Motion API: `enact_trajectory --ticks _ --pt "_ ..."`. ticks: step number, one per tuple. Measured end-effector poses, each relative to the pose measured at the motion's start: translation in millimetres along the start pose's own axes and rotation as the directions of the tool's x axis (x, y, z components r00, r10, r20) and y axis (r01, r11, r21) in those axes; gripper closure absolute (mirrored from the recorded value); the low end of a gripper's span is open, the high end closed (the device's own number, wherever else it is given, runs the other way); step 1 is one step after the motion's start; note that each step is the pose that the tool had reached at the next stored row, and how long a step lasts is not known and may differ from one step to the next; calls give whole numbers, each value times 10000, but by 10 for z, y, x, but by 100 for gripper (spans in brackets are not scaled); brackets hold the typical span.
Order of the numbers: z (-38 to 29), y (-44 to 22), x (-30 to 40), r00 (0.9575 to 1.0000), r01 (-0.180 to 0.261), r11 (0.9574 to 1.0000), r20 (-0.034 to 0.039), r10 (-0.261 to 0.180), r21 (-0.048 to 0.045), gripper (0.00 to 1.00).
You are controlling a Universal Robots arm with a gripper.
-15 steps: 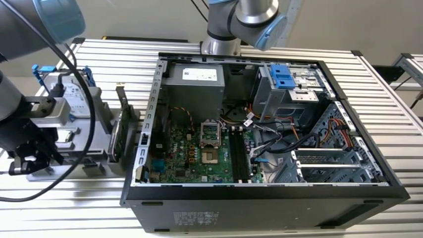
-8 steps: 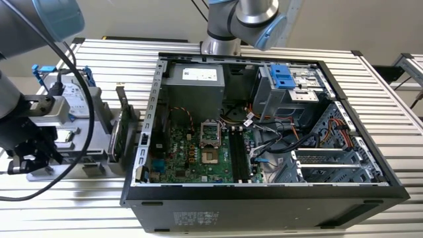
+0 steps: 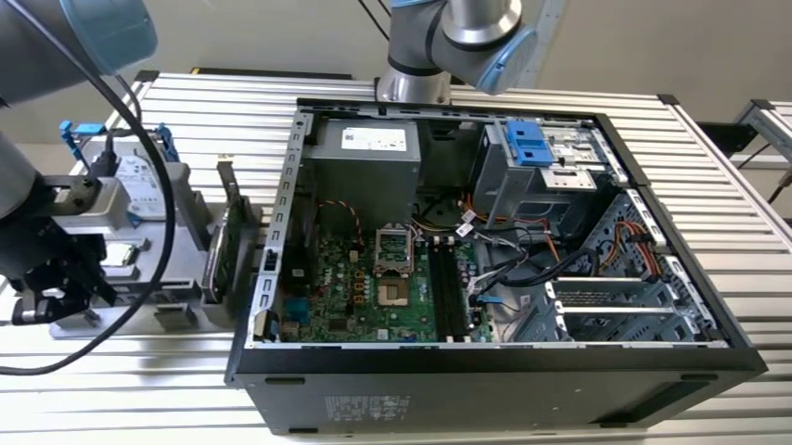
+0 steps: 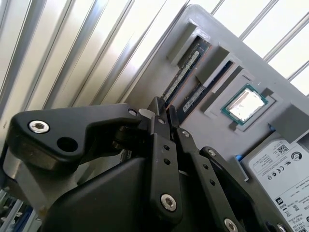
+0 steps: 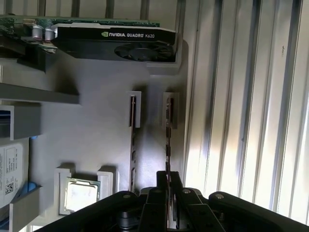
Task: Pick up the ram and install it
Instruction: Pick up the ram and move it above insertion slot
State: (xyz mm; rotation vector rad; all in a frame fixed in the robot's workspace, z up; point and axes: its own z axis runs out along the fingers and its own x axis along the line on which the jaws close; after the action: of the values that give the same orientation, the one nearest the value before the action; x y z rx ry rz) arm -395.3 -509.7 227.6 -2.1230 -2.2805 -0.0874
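So the black two-finger gripper (image 5: 168,176) is down on the ram (image 5: 168,128) – a slim, dark, flat memory stick, edge-on in the first wrist view – with its fingers (image 5: 176,186) drawn in tight on either side of one end, clamped on the board. The ram stands upright in the grey plastic holder block (image 5: 96,121), in the slot nearest the block's edge. On that side there's just a narrow lip and then open silver slatted table (image 5: 241,121). It's tighter on the other side – a second dark memory stick (image 5: 133,140) stands parallel in the neighbouring slot, near but apart. A square green-rimmed processor chip (image 5: 82,195) lies in a recess past that, and a black graphics card (image 5: 116,41) stands beyond the sticks' other ends. In the exterior view the open black computer case (image 3: 495,366) sits just beside the block, on the exterior view's right.
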Motion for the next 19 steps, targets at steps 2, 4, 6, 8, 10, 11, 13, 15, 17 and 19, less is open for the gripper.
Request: enact_trajectory --ticks 2,4,6,8,10,11,13,15,17,19 --pt "-14 0 1 10000 0 10000 -2 0 -2 100" --pt "-28 1 2 10000 0 10000 -2 0 -3 100" --pt "-43 1 3 10000 -7 10000 -2 7 -3 100" --pt "-58 2 4 10000 -22 10000 -2 22 -3 100" --pt "-70 2 5 10000 -53 10000 -6 53 -7 100" --pt "-77 2 5 10000 -71 10000 -7 71 -7 100" --pt "-91 3 5 9999 -101 9999 -10 101 -9 100" --pt "-108 3 6 9999 -109 9999 -10 109 -10 100" --pt "-127 4 7 9999 -111 9999 -9 111 -10 100" --pt "-147 4 8 9999 -112 9999 -9 112 -9 100"
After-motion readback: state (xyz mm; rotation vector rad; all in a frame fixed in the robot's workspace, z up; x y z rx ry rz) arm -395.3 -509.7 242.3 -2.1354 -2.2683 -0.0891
